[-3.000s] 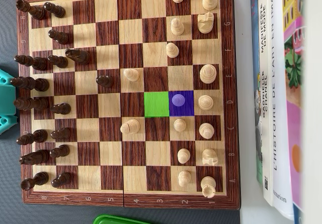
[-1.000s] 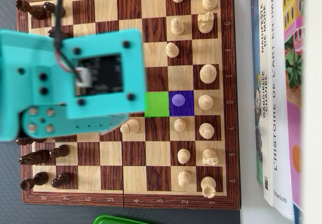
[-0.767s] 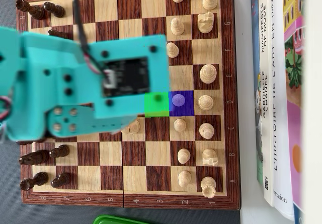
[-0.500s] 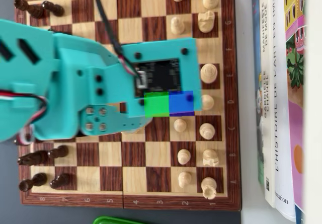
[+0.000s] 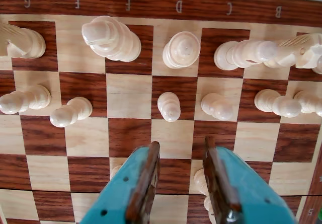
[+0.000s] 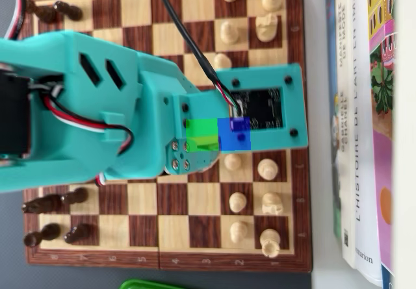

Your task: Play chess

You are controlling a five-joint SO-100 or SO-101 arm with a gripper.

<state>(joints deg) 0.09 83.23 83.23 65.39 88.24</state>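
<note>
Teal two-finger gripper [image 5: 181, 156] hangs over the wooden chessboard [image 5: 151, 2], fingers apart with nothing between them; a clear gap of board shows between the brown-edged pads [image 5: 149, 176]. The likely target, a cream wooden pawn [image 5: 169, 106] on the D file, stands upright just ahead of the fingertips and slightly left of the gap's centre line in the wrist view, apart from both fingers. Its long axis is vertical, pointing up at the camera. A second cream pawn [image 5: 216, 106] sits just ahead of the right finger, close enough to get bumped. The cream tall piece [image 5: 181, 49] on the back rank lies further ahead, same file.

In the overhead view the arm's teal body [image 6: 97, 120] covers the pawn, and blue [image 6: 234, 134] and green [image 6: 202, 134] overlay squares mark that spot. Judgement: the gripper needs to go forward and a touch left before it closes.
</note>
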